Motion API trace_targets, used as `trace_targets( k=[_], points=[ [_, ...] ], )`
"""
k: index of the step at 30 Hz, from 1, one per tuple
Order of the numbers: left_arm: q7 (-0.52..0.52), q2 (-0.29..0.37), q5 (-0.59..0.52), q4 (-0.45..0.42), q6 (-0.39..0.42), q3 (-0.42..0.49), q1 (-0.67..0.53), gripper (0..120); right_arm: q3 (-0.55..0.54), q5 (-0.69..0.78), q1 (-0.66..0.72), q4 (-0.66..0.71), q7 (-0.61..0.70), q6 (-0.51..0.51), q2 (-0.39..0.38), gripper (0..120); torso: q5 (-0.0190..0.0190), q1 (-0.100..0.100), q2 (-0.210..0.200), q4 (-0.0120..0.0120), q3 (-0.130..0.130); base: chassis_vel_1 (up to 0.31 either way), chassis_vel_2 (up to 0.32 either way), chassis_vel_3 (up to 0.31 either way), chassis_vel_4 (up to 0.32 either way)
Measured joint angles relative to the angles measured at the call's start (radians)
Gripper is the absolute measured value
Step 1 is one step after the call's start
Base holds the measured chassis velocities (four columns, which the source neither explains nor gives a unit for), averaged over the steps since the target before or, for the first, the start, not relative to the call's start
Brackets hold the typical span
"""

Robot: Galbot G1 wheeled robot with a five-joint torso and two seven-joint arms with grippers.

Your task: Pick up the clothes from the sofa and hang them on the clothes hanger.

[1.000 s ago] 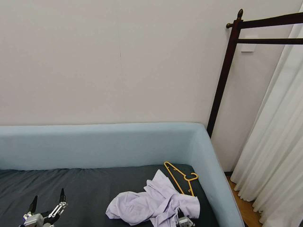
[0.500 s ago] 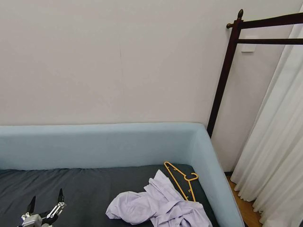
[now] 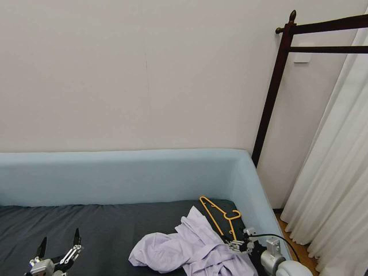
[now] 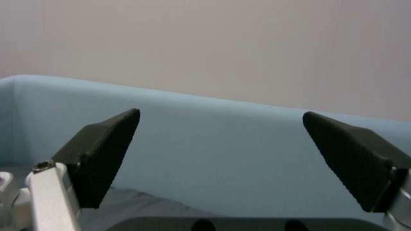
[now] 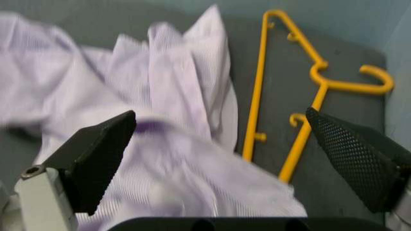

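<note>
So the shirt (image 3: 187, 250) is a pale purple one, lying crumpled on the dark grey seat cushion (image 3: 98, 230) of the sofa (image 3: 115, 175), over toward the sofa's right end. Just behind it, partly tucked under the fabric, there's a yellow hanger (image 3: 211, 214) flat on the cushion with its hook pointing at the right armrest. In the right wrist view you can see the shirt (image 5: 160, 120) overlapping one arm of the hanger (image 5: 257, 96), while the hook end sits bare on the cushion.

The right end effector (image 3: 238, 244) is low down at the shirt's right edge, right next to the near end of the hanger. Its jaws are spread wide with nothing between them; from its own camera the right end effector (image 5: 220, 113) frames the shirt on one side and the hanger on the other. Can't tell if it's actually touching the fabric.

The left end effector (image 3: 58, 244) is parked way over on the left above the bare cushion, well apart from the shirt. Its jaws are also spread and not holding anything. The left wrist view has the left end effector (image 4: 220, 113) pointed at the light blue backrest and the wall (image 4: 192, 43).

The dark wooden clothes rack (image 3: 275, 98) stands just past the sofa's right end against the wall, and a white curtain (image 3: 339, 184) hangs beside it.
</note>
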Motion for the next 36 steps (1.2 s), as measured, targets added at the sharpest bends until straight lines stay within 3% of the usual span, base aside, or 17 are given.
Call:
trace_targets(
  k=[6,9,13,26,36],
  points=[
    [0.0,-0.003,0.0,0.001,0.0,0.0,-0.001,100,0.014,-0.036,0.018,-0.085,0.005,0.002,0.018,100,0.0,0.0,0.0,0.0,0.0,0.0,0.0,0.0,0.0],
    [0.0,-0.003,0.001,0.001,0.0,0.002,-0.003,100,0.011,-0.024,0.02,-0.09,0.064,-0.019,0.025,100,0.0,0.0,0.0,0.0002,0.0,0.0,0.0,0.0,0.0],
    [-0.001,-0.003,0.001,0.001,0.002,0.003,-0.006,100,-0.004,0.035,0.016,-0.065,0.241,-0.106,0.039,100,-0.0001,0.0,0.0,0.0002,0.0,0.0,0.0,0.0,0.0],
    [-0.003,0.001,0.0,0.003,0.002,0.004,-0.005,100,0.003,-0.007,0.004,-0.086,0.201,-0.135,0.038,88,-0.0001,0.0,0.0,0.0001,0.0,0.0,0.0,0.0,0.0],
    [-0.004,0.001,0.0,0.005,0.001,0.005,-0.006,100,0.008,-0.017,0.0,-0.111,0.144,-0.117,0.047,52,-0.0001,0.0,0.0,0.0001,0.0,0.0,0.0,0.0,0.0]
  ],
)
